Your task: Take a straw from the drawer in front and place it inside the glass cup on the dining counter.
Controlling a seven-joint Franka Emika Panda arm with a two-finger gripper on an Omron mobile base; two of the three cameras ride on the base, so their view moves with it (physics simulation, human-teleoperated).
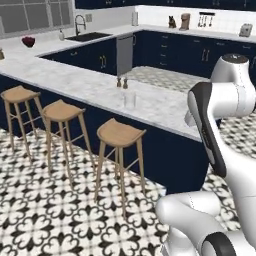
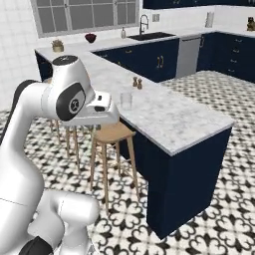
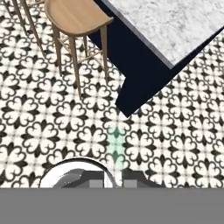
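The white arm fills the left of the right base frame, elbow raised, hand pointing down at the patterned floor. At the hand view's bottom centre, the gripper is pinched on a pale green straw. The glass cup stands mid-frame on the dining counter, near two brown shakers

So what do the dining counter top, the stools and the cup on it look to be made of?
Dining counter: polished marble or look-alike, white with grey veining, on a navy base.
Stools: light wood, matte, with visible grain tone.
Glass cup: clear glass, since the counter shows through it.
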